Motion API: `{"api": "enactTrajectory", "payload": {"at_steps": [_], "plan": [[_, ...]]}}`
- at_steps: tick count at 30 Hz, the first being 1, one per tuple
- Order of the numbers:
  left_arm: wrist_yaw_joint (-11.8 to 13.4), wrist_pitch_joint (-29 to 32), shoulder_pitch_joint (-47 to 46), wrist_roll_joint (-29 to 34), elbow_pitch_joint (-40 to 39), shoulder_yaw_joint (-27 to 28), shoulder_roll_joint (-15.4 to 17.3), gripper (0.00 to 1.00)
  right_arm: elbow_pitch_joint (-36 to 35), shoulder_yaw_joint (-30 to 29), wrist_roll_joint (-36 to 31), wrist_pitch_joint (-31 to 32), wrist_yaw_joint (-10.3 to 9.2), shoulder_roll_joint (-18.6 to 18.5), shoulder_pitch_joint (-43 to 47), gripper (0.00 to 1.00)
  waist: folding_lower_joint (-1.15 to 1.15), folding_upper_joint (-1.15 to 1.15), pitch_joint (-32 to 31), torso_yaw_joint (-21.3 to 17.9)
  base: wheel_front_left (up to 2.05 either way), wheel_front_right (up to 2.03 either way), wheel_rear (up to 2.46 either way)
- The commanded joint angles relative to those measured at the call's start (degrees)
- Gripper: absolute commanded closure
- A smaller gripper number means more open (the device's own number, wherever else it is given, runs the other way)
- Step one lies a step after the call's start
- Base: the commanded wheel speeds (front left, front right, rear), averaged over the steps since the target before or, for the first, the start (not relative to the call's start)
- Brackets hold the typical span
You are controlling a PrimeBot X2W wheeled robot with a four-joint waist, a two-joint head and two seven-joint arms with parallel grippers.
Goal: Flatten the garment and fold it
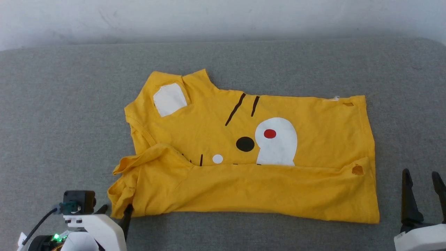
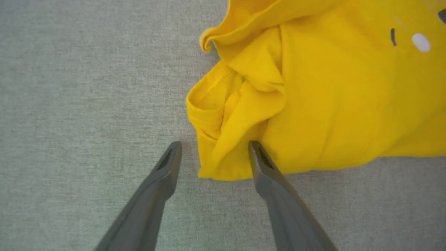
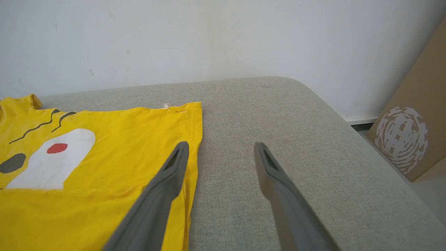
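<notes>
the garment point(image 1: 313, 125) lies spread on the grey cushion point(image 1: 69, 104), print side up, collar toward the robot's left and hem toward its right; the near long edge is folded up over the front, a plain yellow band point(image 1: 261, 188) that covers the bottom of the big white patch point(image 1: 277, 141); above the fold line the red dot point(image 1: 269, 134), the black dot point(image 1: 245, 144), a small white dot point(image 1: 217, 159) and two black stripes point(image 1: 235, 109) are on show, and a second white patch point(image 1: 169, 99) sits up by the far sleeve; the near sleeve point(image 2: 223, 111) is a crumpled bunch at the near left corner; the left gripper point(image 2: 215, 143) is down right at that bunch, jaws wide apart, gripping nothing; in the left wrist view one finger point(image 2: 163, 170) is over bare cushion just beside the cloth and the other finger point(image 2: 264, 167) has its tip at the edge of the cloth, and whether it touches i cannot tell; across the way the right gripper point(image 1: 420, 172) stands near the hem's near corner, just off the cloth, jaws parted too and empty; the right wrist view has one of its fingers point(image 3: 167, 181) crossing the hem edge and the other over bare grey; two small brownish marks point(image 1: 358, 170) show at the hem corners; a white wall point(image 1: 223, 17) runs behind the cushion, and a brown cardboard sheet point(image 3: 418, 115) with a pale round print leans at the far right
</notes>
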Motion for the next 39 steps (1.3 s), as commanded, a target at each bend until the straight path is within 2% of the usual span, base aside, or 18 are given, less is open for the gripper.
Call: {"api": "enactTrajectory", "payload": {"at_steps": [1, 3, 4, 5, 6, 11, 15, 22, 26, 37, 39], "plan": [[0.14, 0.67, -1.21, -1.02, -0.04, 0.11, -0.33, 0.00, -0.16, -0.10, -0.43, 0.06, -0.04, 0.12, -1.12, 0.00, -0.01, -0.01, 1.02, -0.55, 0.00, 0.00, 0.00], [-0.54, 2.50, -1.35, -2.98, 0.10, -0.35, -1.17, 0.00, -0.21, -0.08, -0.60, 0.23, -0.04, 0.12, -1.32, 0.00, -0.01, -0.01, 1.29, -0.67, 0.00, 0.00, 0.00], [-0.88, 3.47, -1.32, -4.05, 0.17, -0.55, -1.57, 0.30, -0.25, 0.10, -0.81, 0.44, -0.04, 0.12, -1.48, 0.00, -0.01, -0.01, 1.36, -0.73, 0.00, 0.00, 0.00], [-1.05, 4.09, -1.36, -4.59, 0.22, -0.68, -1.70, 0.95, -0.32, 0.35, -1.07, 0.67, -0.04, 0.12, -1.72, 0.00, -0.01, -0.01, 1.40, -0.79, 0.00, 0.00, 0.00], [-1.11, 4.34, -1.43, -4.76, 0.24, -0.77, -1.71, 1.00, -0.43, 0.64, -1.38, 0.91, -0.04, 0.12, -2.02, 0.00, -0.01, -0.01, 1.39, -0.83, 0.00, 0.00, 0.00], [-0.23, 2.22, -1.16, -5.53, -0.04, 0.56, -2.87, 1.00, -1.95, 1.89, -3.28, 3.05, -0.04, 0.12, -3.60, 0.00, -0.01, -0.01, 0.74, -0.84, 0.00, 0.00, 0.00], [0.68, -0.08, 0.08, -6.01, -1.28, 2.20, -3.34, 1.00, -3.66, 2.69, -2.61, 7.37, -0.04, 0.13, -4.52, 0.00, -0.01, -0.01, 0.28, -0.85, 0.00, 0.00, 0.00], [1.31, -1.28, 1.46, -5.88, -3.58, 2.49, -3.47, 1.00, -2.70, 4.36, -0.20, 25.93, -0.04, 0.13, -1.17, 0.00, -0.01, -0.01, 0.28, -0.11, 0.00, 0.00, 0.00], [1.32, -1.42, 1.38, -5.81, -4.03, 2.20, -3.67, 1.00, -2.65, 4.65, 0.91, 30.41, -0.04, 0.13, 0.17, 0.00, -0.01, -0.01, 0.64, 0.12, 0.00, 0.00, 0.00], [0.96, -1.81, 0.28, -6.17, -4.10, 2.14, -3.76, 1.00, 2.83, 4.74, 4.62, 35.38, -0.04, 0.13, -0.03, 0.00, -0.01, -0.01, 1.54, 0.37, 0.00, 0.00, 0.00], [0.92, -1.91, -0.08, -6.32, -4.09, 2.29, -3.78, 1.00, 3.40, 5.13, 5.68, 36.19, -0.04, 0.13, -0.36, 0.66, -0.01, -0.01, 1.62, 0.41, 0.00, 0.00, 0.00]]}}
